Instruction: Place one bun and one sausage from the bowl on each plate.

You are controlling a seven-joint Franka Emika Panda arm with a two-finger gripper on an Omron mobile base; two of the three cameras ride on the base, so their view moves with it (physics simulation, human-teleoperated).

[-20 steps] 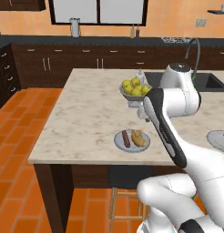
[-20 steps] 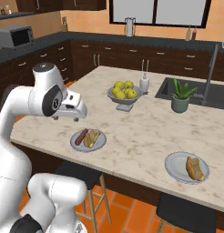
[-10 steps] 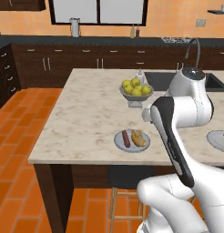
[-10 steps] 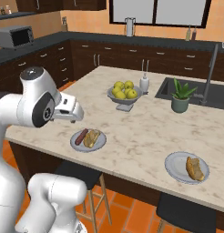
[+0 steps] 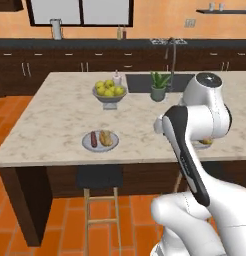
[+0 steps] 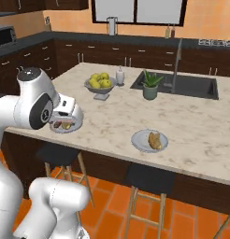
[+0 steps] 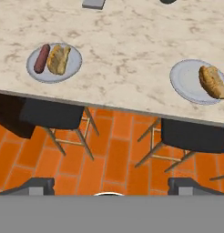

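Sausage [image 7: 42, 58] & bun [image 7: 58, 59] fill one plate [image 7: 53, 75]; other plate [image 7: 189, 84] holds bun only, gripper [image 7: 109, 184] open, empty — risk: sausage skipped.

Bare counter [image 7: 132, 41] btwn plates [image 7: 53, 63]

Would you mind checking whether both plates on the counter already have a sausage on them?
No: in the hand view the left plate holds a sausage and a bun, while the right plate holds one bun alone.
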